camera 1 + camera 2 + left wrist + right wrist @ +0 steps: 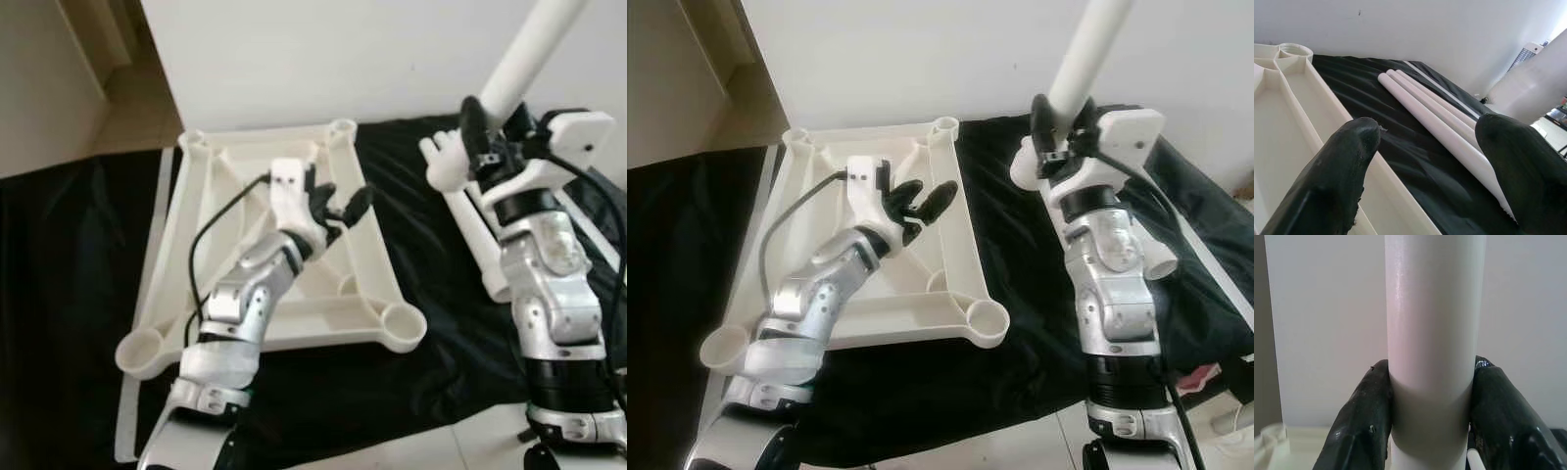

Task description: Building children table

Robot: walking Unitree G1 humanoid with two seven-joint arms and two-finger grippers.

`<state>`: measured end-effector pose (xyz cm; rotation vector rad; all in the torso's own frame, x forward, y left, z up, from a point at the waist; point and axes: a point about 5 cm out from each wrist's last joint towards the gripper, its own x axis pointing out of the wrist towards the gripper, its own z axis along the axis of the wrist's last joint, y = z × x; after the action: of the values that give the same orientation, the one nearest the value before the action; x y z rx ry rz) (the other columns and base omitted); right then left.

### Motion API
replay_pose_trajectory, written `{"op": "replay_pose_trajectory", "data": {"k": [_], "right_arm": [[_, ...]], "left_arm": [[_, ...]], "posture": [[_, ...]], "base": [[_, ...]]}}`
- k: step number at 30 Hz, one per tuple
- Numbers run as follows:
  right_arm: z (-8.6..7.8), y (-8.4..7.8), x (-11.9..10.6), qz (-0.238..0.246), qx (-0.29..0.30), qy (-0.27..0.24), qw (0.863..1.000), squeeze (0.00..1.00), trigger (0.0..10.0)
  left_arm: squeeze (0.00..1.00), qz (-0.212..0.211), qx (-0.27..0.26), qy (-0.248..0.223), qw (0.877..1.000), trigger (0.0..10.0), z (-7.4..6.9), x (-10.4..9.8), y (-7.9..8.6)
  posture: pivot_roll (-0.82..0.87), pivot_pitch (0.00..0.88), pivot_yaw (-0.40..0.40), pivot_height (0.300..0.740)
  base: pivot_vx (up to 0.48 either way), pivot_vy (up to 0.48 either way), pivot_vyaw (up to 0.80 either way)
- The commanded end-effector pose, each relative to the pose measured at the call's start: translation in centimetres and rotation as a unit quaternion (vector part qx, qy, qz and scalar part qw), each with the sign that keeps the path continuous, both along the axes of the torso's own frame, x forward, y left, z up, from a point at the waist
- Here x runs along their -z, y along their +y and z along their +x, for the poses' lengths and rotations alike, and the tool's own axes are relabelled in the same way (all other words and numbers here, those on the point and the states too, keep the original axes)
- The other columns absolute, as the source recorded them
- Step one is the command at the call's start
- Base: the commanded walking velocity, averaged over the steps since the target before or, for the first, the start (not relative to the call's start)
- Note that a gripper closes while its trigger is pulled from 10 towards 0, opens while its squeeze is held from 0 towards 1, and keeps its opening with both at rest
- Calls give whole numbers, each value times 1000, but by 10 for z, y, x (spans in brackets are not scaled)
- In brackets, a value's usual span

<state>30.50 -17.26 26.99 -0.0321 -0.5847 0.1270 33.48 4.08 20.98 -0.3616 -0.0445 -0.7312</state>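
A white plastic table top (284, 313) lies upside down on a black cloth, with round leg sockets at its corners. My left gripper (338, 208) hovers open over its right-hand edge, holding nothing. My right gripper (482, 127) is shut on a white table leg (534, 44), which it holds raised and tilted up to the right, above the cloth. Both fingers (1364, 416) press the leg (1430, 333) on either side. More white legs (1435, 115) lie side by side on the cloth to the right of the table top.
The black cloth (431, 323) covers the floor under everything. A white wall (372, 49) stands just behind the table top. Pale floor tiles (431, 450) show at the near edge, and a beige doorway area (59, 88) lies at the far left.
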Motion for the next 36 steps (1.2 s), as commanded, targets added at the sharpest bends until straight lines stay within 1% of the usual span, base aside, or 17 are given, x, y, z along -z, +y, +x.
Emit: {"op": "replay_pose_trajectory", "data": {"k": [1,6,9,12,14,17,21,24,25,26,28,36], "right_arm": [[1,4,-10,-10,4,-26,1000,0,10000],[5,5,-11,-20,20,-21,999,0,10000],[7,4,-12,-24,25,-21,999,0,10000],[10,5,-15,-27,28,-25,999,0,10000],[13,7,-22,-30,31,-35,998,0,10000],[13,8,-24,-31,32,-38,998,0,10000],[14,9,-28,-44,39,-47,997,0,10000],[14,10,-29,-64,47,-53,995,0,10000],[15,8,-29,-44,43,-49,997,0,10000],[15,8,-29,-44,43,-49,997,0,10000],[16,6,-30,-25,42,-45,998,0,10000],[18,5,-33,-33,45,-50,997,0,10000]], "left_arm": [[0,15,7,2,1000,10000,2,2,-1],[0,22,-2,-5,1000,10000,4,1,1],[0,17,-7,-3,1000,10000,6,0,1],[0,15,-8,-4,1000,10000,6,-2,0],[0,16,-7,-6,1000,10000,6,-3,0],[0,18,-7,-8,1000,10000,6,-2,0],[0,24,-10,-13,1000,10000,7,-2,0],[0,22,-13,-14,1000,10000,7,-2,2],[0,21,-15,-15,1000,10000,8,-3,2],[0,21,-15,-15,1000,10000,8,-3,2],[0,18,-17,-16,1000,10000,8,-4,3],[0,16,-21,-17,1000,10000,9,-4,3]], "posture": [[-50,0,32,740],[-50,0,29,740],[-50,0,28,740],[-50,0,27,740],[-51,0,25,740],[-51,0,25,740],[-47,0,20,740],[-46,0,18,740],[-44,0,15,740],[-44,0,15,740],[-43,0,13,740],[-46,0,8,740]], "base": [[0,0,0],[0,0,0],[0,0,0],[0,0,0],[0,0,0],[0,0,0],[0,0,0],[0,0,0],[0,0,0],[0,0,0],[0,0,0],[0,0,0]]}}
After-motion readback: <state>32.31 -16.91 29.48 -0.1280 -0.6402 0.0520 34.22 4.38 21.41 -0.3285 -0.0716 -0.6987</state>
